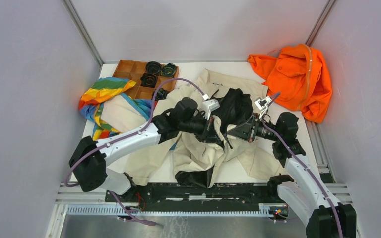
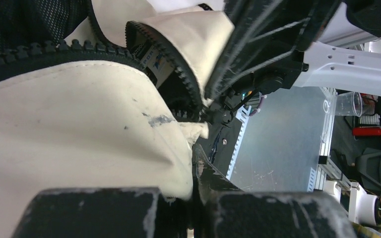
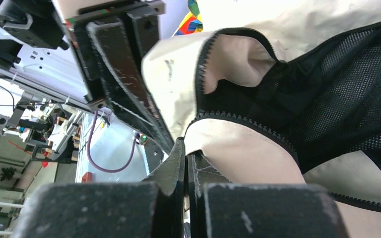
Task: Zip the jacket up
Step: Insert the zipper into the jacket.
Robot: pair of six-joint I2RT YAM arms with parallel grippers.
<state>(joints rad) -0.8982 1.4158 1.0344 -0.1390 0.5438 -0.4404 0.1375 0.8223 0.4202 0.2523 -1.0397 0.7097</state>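
The beige jacket lies crumpled in the middle of the table, with its black mesh lining turned up. My left gripper and right gripper face each other over it, well above the table. In the left wrist view the left gripper is shut on a fold of beige fabric beside the dark zipper teeth. In the right wrist view the right gripper is shut on the jacket's edge below a zipper line. The slider is not visible.
An orange garment lies at the back right. A rainbow-striped cloth lies at the left. A brown compartment tray with black round parts stands at the back left. A black rail runs along the near edge.
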